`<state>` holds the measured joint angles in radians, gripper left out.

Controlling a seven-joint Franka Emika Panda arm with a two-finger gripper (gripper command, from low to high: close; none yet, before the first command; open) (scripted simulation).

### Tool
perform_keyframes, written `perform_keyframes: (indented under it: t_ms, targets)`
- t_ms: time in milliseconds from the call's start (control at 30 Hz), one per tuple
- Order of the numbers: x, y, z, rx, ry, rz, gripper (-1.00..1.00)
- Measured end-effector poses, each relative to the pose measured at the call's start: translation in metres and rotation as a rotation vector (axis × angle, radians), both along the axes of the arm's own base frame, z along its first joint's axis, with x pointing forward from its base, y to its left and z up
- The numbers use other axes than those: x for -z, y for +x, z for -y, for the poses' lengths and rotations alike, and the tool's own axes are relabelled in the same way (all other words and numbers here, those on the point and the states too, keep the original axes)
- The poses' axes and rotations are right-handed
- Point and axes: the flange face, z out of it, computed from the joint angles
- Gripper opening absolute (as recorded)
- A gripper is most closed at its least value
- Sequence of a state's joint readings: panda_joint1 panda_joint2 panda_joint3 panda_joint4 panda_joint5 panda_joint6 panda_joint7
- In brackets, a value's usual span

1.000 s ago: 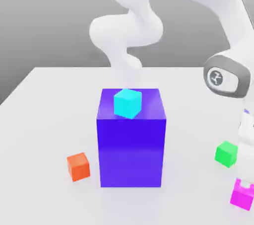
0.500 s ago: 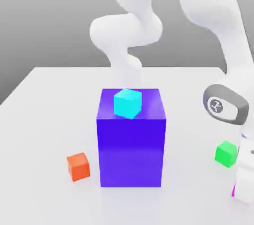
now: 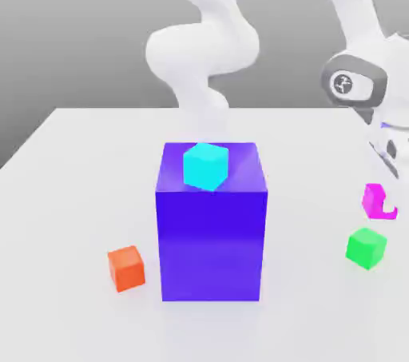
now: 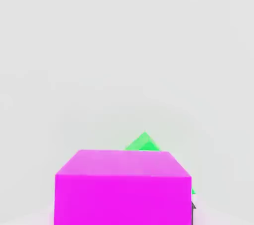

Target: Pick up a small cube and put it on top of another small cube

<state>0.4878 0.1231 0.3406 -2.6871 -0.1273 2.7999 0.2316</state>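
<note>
Comparing against a second ago, I see the small bright magenta cube [image 3: 374, 200] has left the white tabletop [image 3: 72, 184]: it sat low at the exterior view's right edge then, and now it hangs in the air above the small green cube [image 3: 366, 247], apart from it. The white arm [image 3: 351, 81] has risen with it. I read that as the pick being done and the carry toward a stacking spot being what remains.

In the hand view the magenta cube [image 4: 123, 187] sits close under the camera, with the green cube [image 4: 143, 142] peeking out behind it. The fingers [image 3: 385, 207] are closed on the magenta cube; a dark fingertip shows hooked at its lower corner. The small orange cube [image 3: 126, 266], the tall blue block [image 3: 212, 240] and the cyan cube [image 3: 205, 165] on top of it sit untouched.
</note>
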Motion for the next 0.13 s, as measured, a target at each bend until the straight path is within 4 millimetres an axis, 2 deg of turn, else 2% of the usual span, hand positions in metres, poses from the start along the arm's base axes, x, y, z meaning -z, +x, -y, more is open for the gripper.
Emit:
perform_keyframes:
  t_ms: [33,133]
  targets:
    - [0.0105,-0.0002,0.0009,0.001,0.0,0.0,1.0]
    - [0.0105,-0.0002,0.0009,0.001,0.0,0.0,1.0]
